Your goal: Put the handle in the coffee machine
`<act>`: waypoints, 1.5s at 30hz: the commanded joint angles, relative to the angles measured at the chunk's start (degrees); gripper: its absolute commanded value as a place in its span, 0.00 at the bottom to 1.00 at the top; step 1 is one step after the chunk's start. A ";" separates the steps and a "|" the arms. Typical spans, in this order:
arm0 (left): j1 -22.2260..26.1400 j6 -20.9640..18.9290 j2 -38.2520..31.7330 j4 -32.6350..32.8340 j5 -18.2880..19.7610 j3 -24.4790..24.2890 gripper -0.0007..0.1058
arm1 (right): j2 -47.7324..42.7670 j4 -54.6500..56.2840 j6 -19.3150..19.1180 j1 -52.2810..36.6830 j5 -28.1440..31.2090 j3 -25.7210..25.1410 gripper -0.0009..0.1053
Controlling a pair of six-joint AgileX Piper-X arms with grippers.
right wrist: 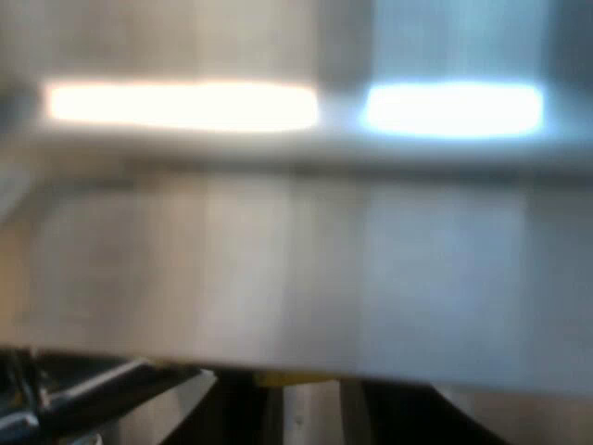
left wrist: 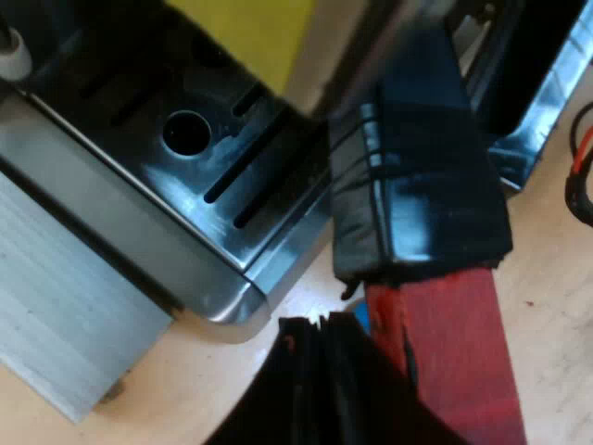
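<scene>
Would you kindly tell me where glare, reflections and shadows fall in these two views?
Left wrist view: pale highlights streak the glossy black drip tray and the dark part of the handle; its red end looks duller; the tray's corner casts a thin shadow on the table. Right wrist view: two bright glare patches, one warm white, one bluish, sit on a metal surface.
</scene>
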 commanded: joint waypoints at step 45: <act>-10.39 -9.92 -3.05 6.00 6.02 1.46 0.01 | -33.10 41.54 5.73 9.59 -8.83 11.51 0.17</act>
